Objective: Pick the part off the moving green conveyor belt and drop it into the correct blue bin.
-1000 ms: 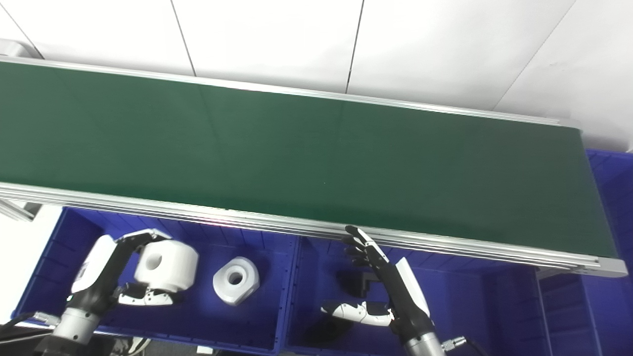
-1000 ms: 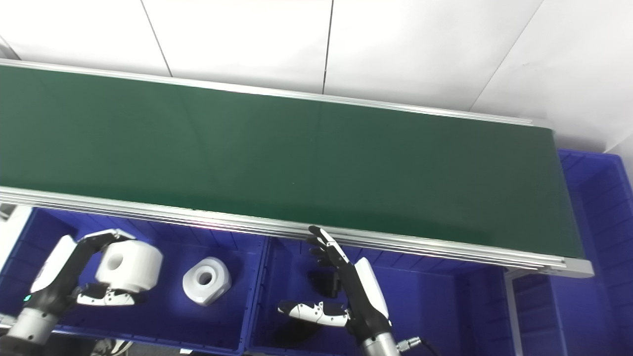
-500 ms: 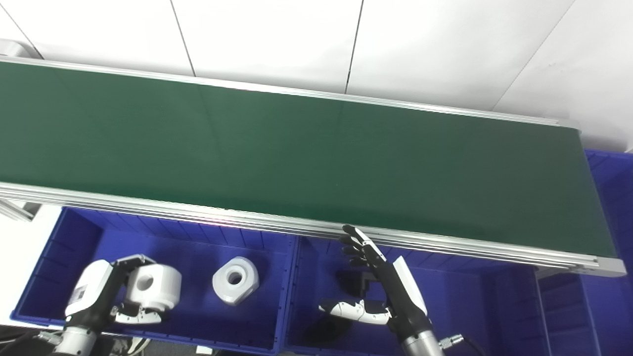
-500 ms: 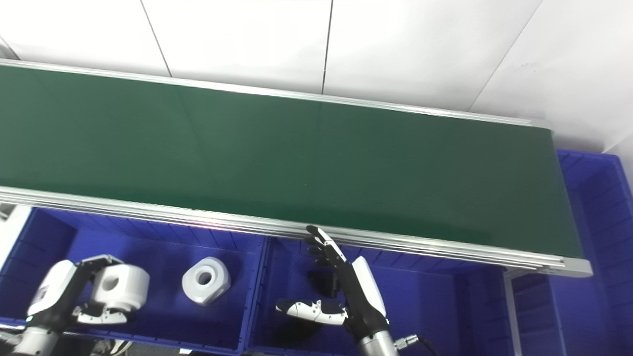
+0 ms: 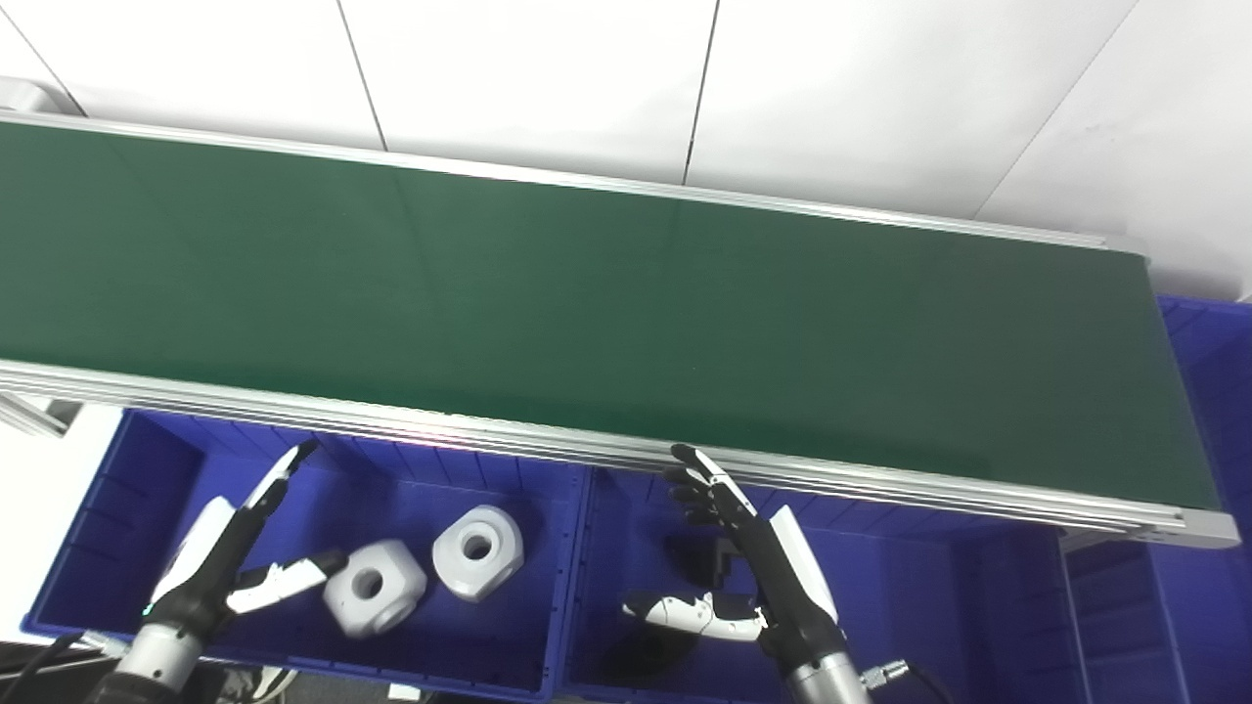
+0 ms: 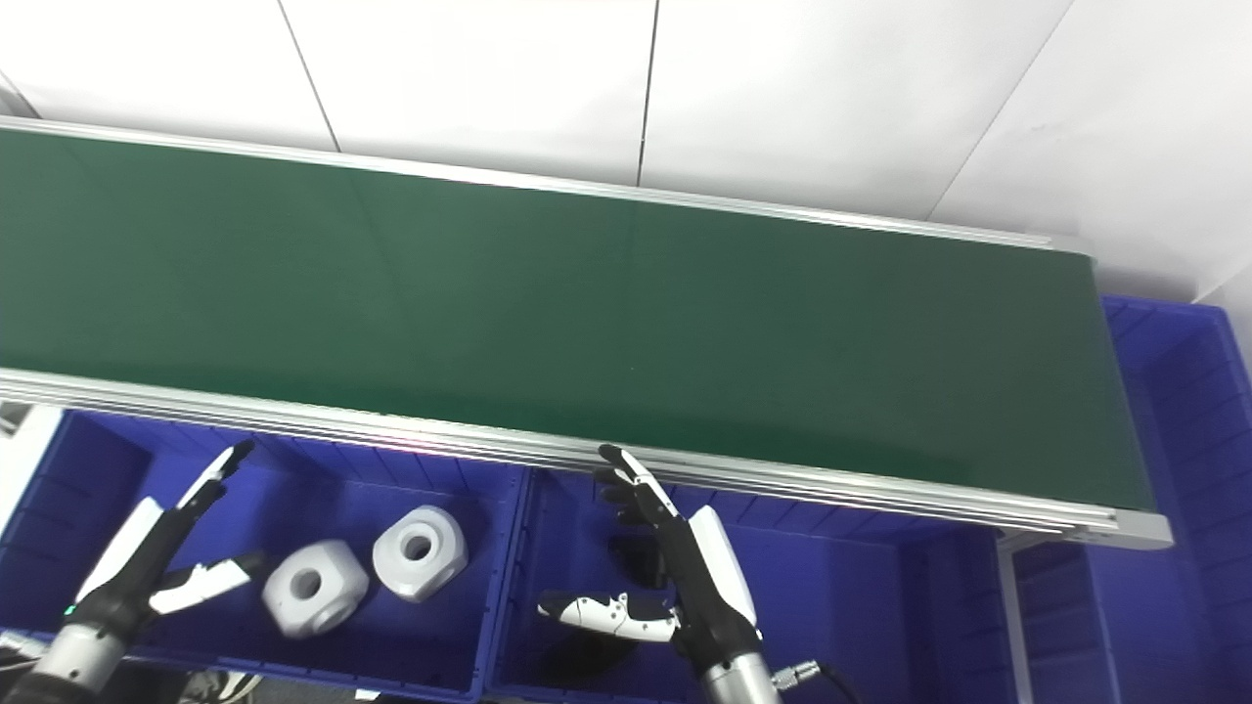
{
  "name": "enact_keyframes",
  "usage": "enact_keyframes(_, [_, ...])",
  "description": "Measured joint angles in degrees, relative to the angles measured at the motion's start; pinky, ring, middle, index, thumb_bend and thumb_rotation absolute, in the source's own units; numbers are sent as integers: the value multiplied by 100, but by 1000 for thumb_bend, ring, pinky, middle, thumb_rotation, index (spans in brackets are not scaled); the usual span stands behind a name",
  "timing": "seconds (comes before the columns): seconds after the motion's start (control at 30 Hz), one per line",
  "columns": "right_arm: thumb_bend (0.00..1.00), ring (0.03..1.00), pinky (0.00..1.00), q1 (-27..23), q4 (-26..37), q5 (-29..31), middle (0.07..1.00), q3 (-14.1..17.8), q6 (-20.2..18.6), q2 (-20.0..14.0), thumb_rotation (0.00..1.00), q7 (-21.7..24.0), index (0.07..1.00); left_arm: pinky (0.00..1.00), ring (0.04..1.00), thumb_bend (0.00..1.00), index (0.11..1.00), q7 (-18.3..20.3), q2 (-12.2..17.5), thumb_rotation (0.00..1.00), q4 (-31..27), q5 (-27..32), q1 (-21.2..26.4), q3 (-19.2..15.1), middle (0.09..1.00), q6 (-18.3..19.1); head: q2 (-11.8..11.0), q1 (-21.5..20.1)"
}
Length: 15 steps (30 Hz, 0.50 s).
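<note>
The green conveyor belt (image 5: 587,293) carries no part. Two white parts with a round hole lie in the left blue bin (image 5: 117,489): one (image 5: 375,599) close to my left hand, the other (image 5: 477,550) touching it on its right. My left hand (image 5: 230,562) is open over this bin, fingers spread, holding nothing. My right hand (image 5: 753,577) is open above the middle blue bin (image 5: 919,587), fingers pointing up toward the belt's near rail. A black part (image 5: 719,562) lies in that bin, partly hidden behind the right hand.
The belt's aluminium near rail (image 5: 391,420) overhangs the back of the bins. Another blue bin (image 5: 1213,391) stands past the belt's right end. A white tiled wall (image 5: 685,78) rises behind the belt.
My left hand lowered the white part into the left bin, opened and let it go. The part now rests against the other white part, which shifted slightly. The right hand barely moved.
</note>
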State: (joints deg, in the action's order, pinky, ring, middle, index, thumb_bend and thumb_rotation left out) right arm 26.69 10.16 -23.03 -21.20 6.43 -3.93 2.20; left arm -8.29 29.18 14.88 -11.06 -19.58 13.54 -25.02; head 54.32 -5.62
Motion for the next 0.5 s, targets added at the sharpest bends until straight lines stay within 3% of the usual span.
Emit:
enact_keyframes(0.1, [823,824,764,13,1,1,854,-11,0,0,356,0,925,859,892,942,904,295,-4,746,-708,322,-74,134,908,-23,17,-88])
enact_keyframes(0.2, [822,822,764,24,1,3,855,-24,0,1,350,-1,927,854,880,937,887,853,-40,677,-1236,798,-74,296,894,-39,9,-201])
enact_keyframes(0.5, [842,821,766,86,18,27,869,-38,-1,71,355,-6,927,777,816,967,834,1964,-537,624,-1686,1166,17,424,834,-34,-62,-879])
